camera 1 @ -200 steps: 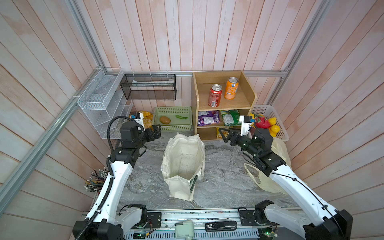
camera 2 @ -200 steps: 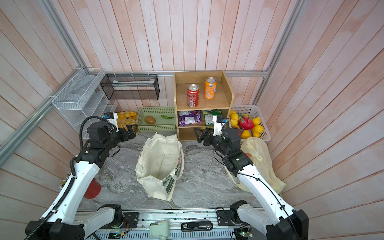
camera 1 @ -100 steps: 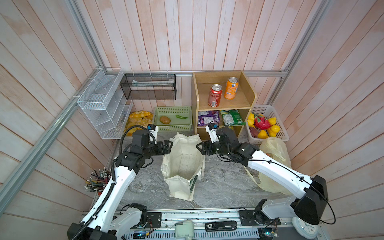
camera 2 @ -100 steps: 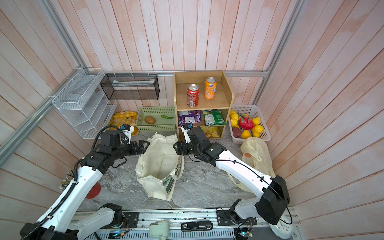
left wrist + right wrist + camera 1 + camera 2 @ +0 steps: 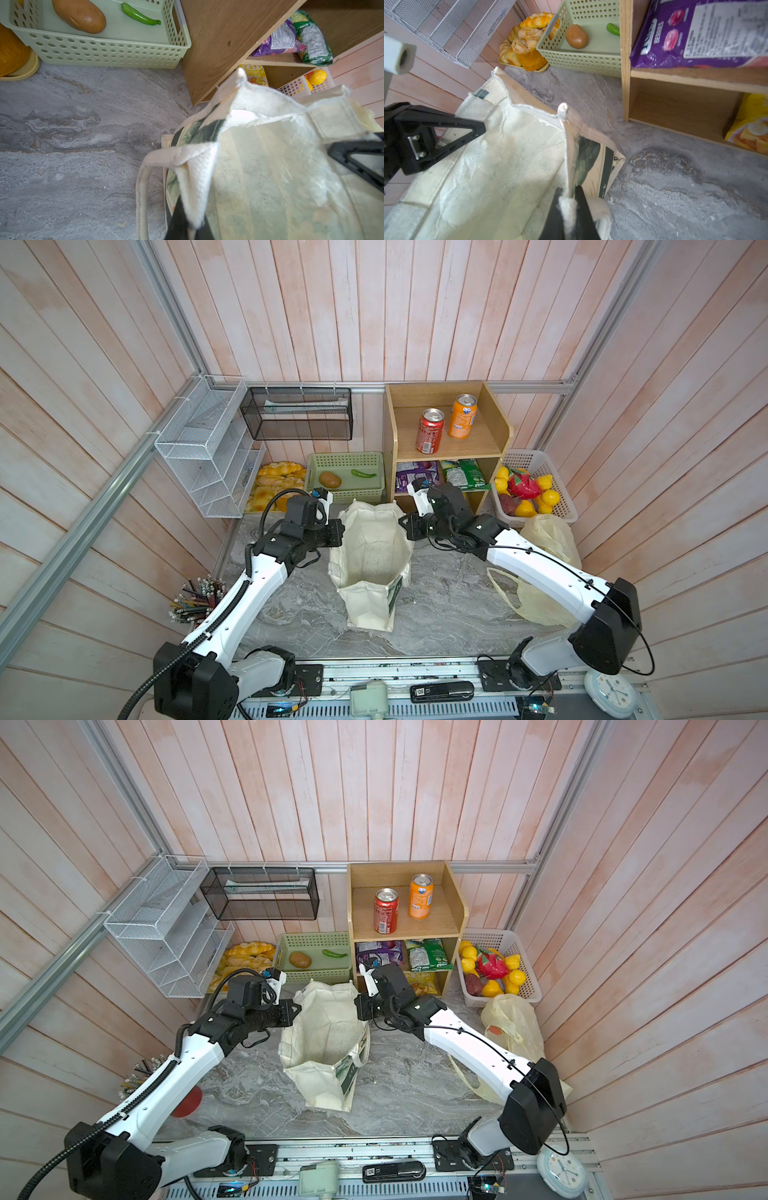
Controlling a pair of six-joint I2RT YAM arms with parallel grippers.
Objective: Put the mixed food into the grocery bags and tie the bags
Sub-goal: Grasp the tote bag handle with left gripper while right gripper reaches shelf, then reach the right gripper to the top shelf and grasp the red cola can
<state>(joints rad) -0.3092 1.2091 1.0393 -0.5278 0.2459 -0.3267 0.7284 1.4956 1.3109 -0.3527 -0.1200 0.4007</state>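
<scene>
The canvas tote [image 5: 370, 568] stands at the middle of the tabletop [image 5: 449, 605], just in front of the wooden shelf [image 5: 498, 423], and its mouth is held from opposite sides. The left jaws are clenched on the rim fabric beside a handle strap, and the right jaws are clenched on the facing rim. The step in hand is judged to be the spreading of the mouth. It would be done well if both rims were drawn apart evenly and kept level, so that the base is left flat and the tote is neither tipped nor dragged. No food is seen inside it. Two bags are counted, the second being the plastic bag [image 5: 544, 560], slumped under the right arm. Two cans stand on the top shelf: the red soda can [image 5: 430, 436] and one orange can [image 5: 462, 416]. One purple snack packet [image 5: 415, 475] and one green packet [image 5: 461, 475] lie on the level below. At least five yellow fruits [image 5: 550, 497] are counted in the white basket [image 5: 525, 456].
</scene>
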